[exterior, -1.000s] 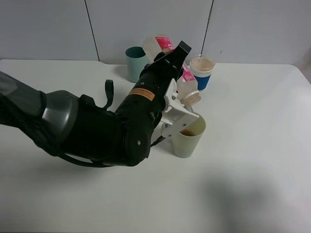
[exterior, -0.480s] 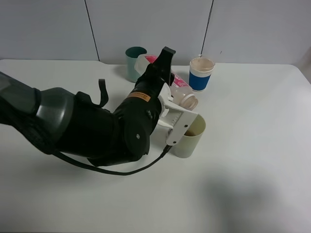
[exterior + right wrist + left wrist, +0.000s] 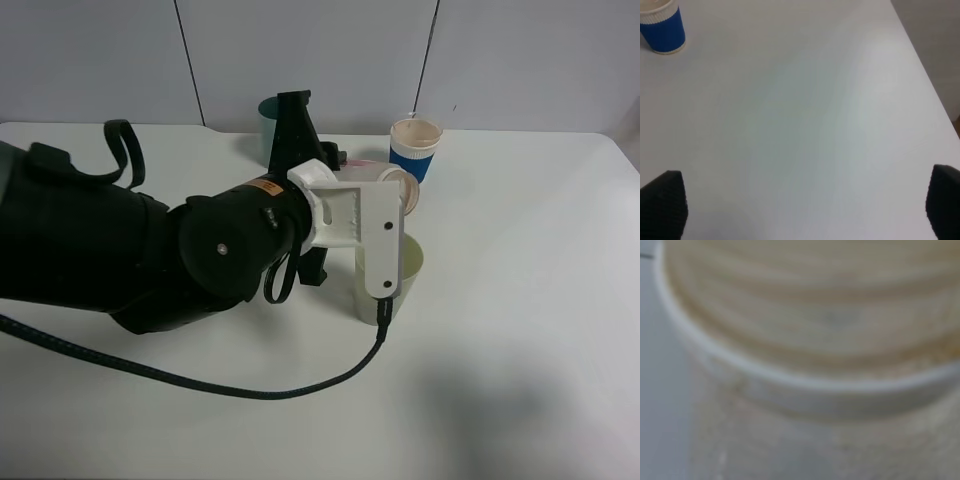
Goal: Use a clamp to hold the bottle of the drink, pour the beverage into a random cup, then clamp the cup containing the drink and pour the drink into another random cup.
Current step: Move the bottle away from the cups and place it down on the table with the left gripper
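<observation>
My left gripper, black with white jaw pieces, is shut on the clear bottle. The bottle lies roughly level, its open mouth pointing right above the pale green cup. The white gripper piece covers most of that cup, so the beverage inside is hidden. The left wrist view shows only a blurred pale ridged rim, too close to tell more. The blue-and-white cup stands upright behind the bottle. My right gripper hovers open over bare table with nothing between its fingers, and it is outside the exterior high view.
A teal cup stands at the back, partly behind the left arm. That bulky arm covers the left-middle of the white table, and its black cable trails across the front. The table's right edge shows in the right wrist view.
The left wrist has rolled back, lifting the bottle from mouth-down over the pale green cup to roughly level. The arm's body swung left. The right gripper has not moved.
</observation>
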### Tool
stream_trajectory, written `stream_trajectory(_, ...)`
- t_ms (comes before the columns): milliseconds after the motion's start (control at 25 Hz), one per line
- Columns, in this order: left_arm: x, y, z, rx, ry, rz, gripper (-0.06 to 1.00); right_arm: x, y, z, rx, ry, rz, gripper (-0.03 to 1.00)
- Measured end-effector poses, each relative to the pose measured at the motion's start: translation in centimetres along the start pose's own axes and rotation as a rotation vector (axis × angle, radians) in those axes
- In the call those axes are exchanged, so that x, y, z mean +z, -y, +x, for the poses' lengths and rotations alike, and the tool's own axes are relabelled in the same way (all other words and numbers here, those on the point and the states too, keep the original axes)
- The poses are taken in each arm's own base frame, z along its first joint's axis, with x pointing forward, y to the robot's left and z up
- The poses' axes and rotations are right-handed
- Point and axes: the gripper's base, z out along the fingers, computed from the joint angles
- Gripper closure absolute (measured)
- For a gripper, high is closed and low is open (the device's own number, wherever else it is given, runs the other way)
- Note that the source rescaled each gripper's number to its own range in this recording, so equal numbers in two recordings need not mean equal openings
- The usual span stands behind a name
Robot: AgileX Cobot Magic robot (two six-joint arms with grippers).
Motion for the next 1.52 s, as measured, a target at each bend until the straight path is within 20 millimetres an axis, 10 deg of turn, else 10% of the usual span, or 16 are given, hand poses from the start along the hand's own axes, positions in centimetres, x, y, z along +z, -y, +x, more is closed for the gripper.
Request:
stream_trajectory(720, -2.0, -5.5, 6.6, -0.915, 0.197, 0.071, 0.91, 0.0, 0.0, 0.0, 0.0, 0.0, 0.0, 0.11)
stream_trajectory(1520, -3.1, -7.2, 14.4, -1.035, -0.086, 0.154, 0.91, 0.0, 0.0, 0.0, 0.0, 0.0, 0.0, 0.11)
